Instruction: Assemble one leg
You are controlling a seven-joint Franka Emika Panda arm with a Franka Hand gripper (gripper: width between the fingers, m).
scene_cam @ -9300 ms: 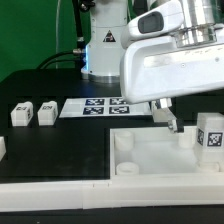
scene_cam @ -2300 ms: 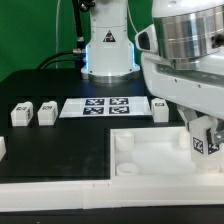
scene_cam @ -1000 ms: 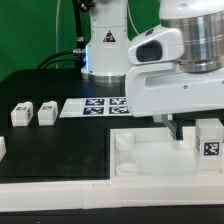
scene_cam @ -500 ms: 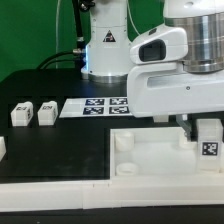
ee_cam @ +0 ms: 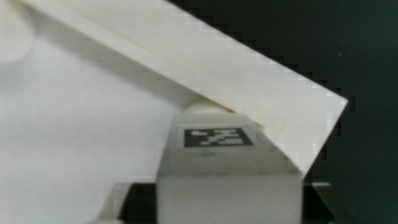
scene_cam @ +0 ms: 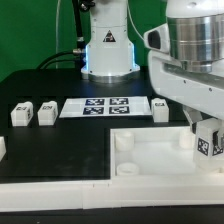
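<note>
1. A black table point(scene_cam: 60, 150) holds furniture parts, with the robot's base standing at the back.
2. A large white square tray point(scene_cam: 150, 160) with round corner sockets lies at the front, toward the exterior view's right.
3. The gripper point(scene_cam: 207, 136) is low over the tray's near corner on the exterior view's right, with a leg point(scene_cam: 205, 140), a small white block with a black-and-white tag, between its fingers.
4. In the wrist view that leg point(ee_cam: 219, 160) fills the space between the two dark fingers, so the pincer appears narrowed and holding it.
5. Two more legs point(scene_cam: 20, 114) and point(scene_cam: 46, 113) stand side by side on the exterior view's left, well apart from the tray. A fourth point(scene_cam: 160, 108) stands just beside the marker board point(scene_cam: 100, 106).
6. The step in hand looks like seating the held leg into the corner socket.
7. Whether the leg has fully seated in the socket cannot be told.
8. The next move likely calls for keeping the leg upright and turning or pressing it home.
</note>
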